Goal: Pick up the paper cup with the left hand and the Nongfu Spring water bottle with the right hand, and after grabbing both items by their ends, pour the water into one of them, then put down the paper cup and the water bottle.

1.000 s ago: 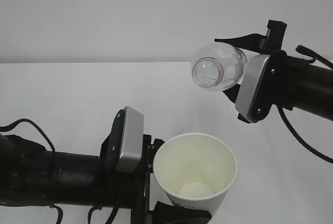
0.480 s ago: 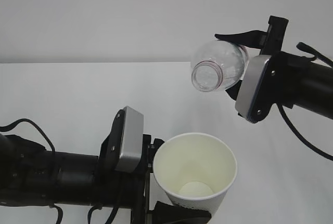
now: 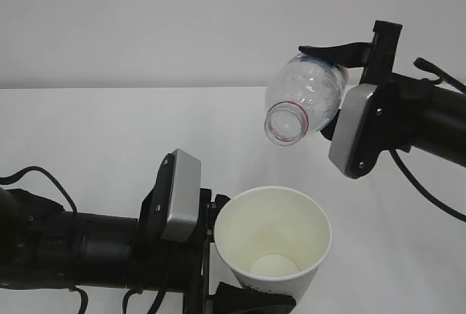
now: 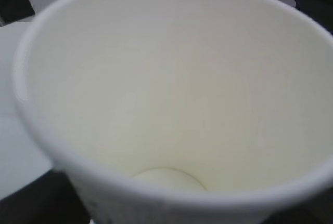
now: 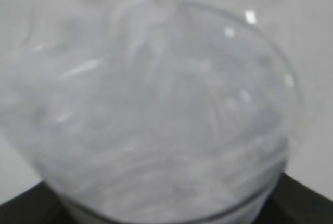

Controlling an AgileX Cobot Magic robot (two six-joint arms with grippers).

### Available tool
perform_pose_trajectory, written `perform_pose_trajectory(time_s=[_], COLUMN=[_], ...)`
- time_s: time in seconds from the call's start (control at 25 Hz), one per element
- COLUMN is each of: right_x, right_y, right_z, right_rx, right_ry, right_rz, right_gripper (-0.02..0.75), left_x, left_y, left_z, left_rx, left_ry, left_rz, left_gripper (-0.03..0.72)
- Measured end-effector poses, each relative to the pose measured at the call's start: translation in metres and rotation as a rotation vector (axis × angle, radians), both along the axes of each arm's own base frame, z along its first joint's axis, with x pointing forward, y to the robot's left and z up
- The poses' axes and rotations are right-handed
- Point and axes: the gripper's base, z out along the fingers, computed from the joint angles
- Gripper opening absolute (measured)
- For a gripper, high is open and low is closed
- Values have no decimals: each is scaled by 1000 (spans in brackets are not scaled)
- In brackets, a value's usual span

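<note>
The white paper cup [image 3: 274, 235] stands upright at the bottom centre, and my left gripper [image 3: 234, 279] is shut on its side. The left wrist view is filled by the cup [image 4: 166, 89], its cream inside and pale bottom showing. The clear Nongfu Spring water bottle [image 3: 307, 94] is held up and to the right of the cup, with my right gripper [image 3: 329, 89] shut on its body. It is tipped so its uncapped, red-ringed mouth [image 3: 283, 123] points down and forward. No stream of water shows. The right wrist view has only the blurred bottle [image 5: 156, 115].
A white table [image 3: 109, 132] runs behind both arms to a plain grey wall [image 3: 145, 22]. The black left arm [image 3: 73, 248] lies along the lower left. The right arm [image 3: 429, 121] comes in from the right edge with a loose cable.
The bottle has tipped further. Its mouth has swung down and a little left towards the cup. The cup and the left arm have stayed still.
</note>
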Motion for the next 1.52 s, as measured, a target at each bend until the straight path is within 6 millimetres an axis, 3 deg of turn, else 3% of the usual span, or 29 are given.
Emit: perform_pose_trajectory(time_s=[1.52], right_x=[2], right_y=[-2], right_z=[10], right_rx=[23], right_ry=[-134], right_rz=[-24], right_gripper=[484], left_x=[4], left_y=[0], left_z=[1], left_rx=[-11], left_ry=[9], left_rz=[44], left_gripper=[585])
